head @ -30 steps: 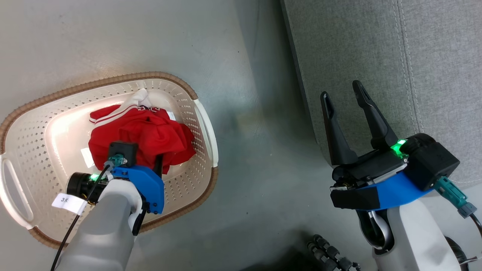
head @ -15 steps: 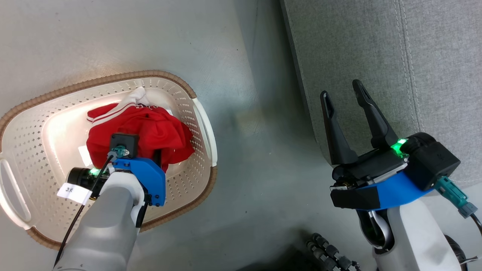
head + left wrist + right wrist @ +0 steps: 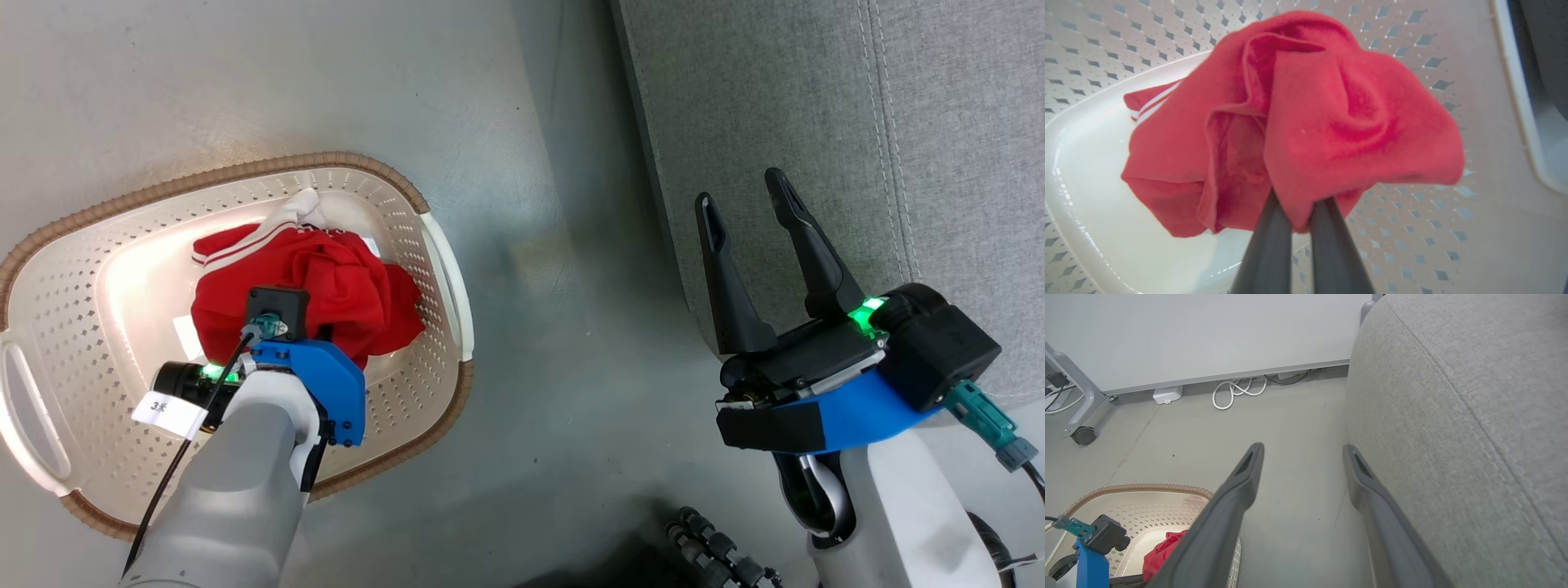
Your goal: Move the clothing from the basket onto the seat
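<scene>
Left gripper (image 3: pixel 1294 206) is pinching a fold of the clothing (image 3: pixel 1331 122), fingers nearly pressed together and red fabric bunching just past the tips. The bundle is sitting inside the basket (image 3: pixel 73 269), whose perforated wall is showing behind and beside the fingers. Right gripper (image 3: pixel 739 189) is hovering with fingers spread wide and holding nothing, the seat (image 3: pixel 816 98) just beyond its tips. The grab is looking done. The lift, carry and drop onto the seat are all waiting.
</scene>
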Controlling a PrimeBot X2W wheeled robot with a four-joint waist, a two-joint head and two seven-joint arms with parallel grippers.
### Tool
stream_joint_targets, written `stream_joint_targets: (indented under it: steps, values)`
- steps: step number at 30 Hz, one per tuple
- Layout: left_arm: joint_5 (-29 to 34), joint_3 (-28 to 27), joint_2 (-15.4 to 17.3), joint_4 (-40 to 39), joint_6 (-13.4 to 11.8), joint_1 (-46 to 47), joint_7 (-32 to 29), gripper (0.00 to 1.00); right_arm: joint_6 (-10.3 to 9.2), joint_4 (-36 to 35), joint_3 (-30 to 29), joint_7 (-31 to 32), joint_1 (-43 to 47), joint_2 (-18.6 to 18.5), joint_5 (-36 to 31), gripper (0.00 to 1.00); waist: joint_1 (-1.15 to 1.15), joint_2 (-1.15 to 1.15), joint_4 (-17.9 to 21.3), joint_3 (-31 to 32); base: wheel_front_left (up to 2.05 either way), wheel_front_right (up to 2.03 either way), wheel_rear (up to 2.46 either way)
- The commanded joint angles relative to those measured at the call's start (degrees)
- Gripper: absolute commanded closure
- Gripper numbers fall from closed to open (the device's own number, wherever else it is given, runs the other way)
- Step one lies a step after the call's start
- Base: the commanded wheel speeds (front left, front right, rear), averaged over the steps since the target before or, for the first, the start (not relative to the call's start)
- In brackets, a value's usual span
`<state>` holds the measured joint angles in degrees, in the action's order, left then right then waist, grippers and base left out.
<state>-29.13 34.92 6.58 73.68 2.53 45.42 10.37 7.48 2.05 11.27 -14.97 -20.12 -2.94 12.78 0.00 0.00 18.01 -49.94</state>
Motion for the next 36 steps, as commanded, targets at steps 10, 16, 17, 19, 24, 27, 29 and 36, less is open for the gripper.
stream_joint_targets:
  steps: [10,16,17,19,24,27,29,36]
  values:
    - [-0.59,0.42,-0.30,0.11,-0.34,1.16,0.80,1.00,0.03,0.41,0.07,-0.32,-0.92,0.08,-0.11,0.00,0.00,0.00,-0.45,0.76,0.00,0.00,0.00]
    - [-1.17,0.61,-0.90,0.14,-0.26,0.22,0.65,1.00,0.03,1.15,-0.29,-0.32,-0.77,0.09,-0.80,0.00,0.00,0.00,-1.21,2.19,0.00,0.00,0.00]
    - [-1.35,0.62,-0.99,0.15,-0.20,0.07,0.70,1.00,0.03,1.29,-0.29,-0.32,-0.74,0.09,-0.93,0.00,0.00,0.00,-1.34,2.53,0.00,0.00,0.00]
    - [-1.55,0.70,-1.18,0.16,0.00,-0.11,0.64,1.00,0.03,1.51,-0.26,-0.32,-0.73,0.09,-1.09,0.00,0.00,0.00,-1.59,3.26,0.00,0.00,0.00]
    - [-1.58,1.33,-1.56,0.17,0.32,-0.45,0.44,1.00,0.03,2.13,-0.61,-0.32,-0.33,0.09,-1.33,0.00,0.00,0.00,-2.57,5.30,0.00,0.00,0.00]
    - [-1.63,1.85,-1.93,0.17,0.66,-1.16,0.05,1.00,0.03,2.58,-0.53,-0.32,-0.01,0.08,-1.70,0.00,0.00,0.00,-3.36,6.94,0.00,0.00,0.00]
    - [-1.63,2.21,-2.26,0.19,0.95,-1.91,-0.24,1.00,0.03,2.88,-0.83,-0.32,0.30,0.08,-1.81,0.00,0.00,0.00,-3.90,8.28,0.00,0.00,0.00]
    - [-2.55,3.36,-3.20,0.17,2.15,-4.42,-0.72,1.00,0.03,4.12,-1.74,0.08,2.11,0.07,-2.58,0.00,0.00,0.00,-5.97,13.83,0.00,0.00,0.00]
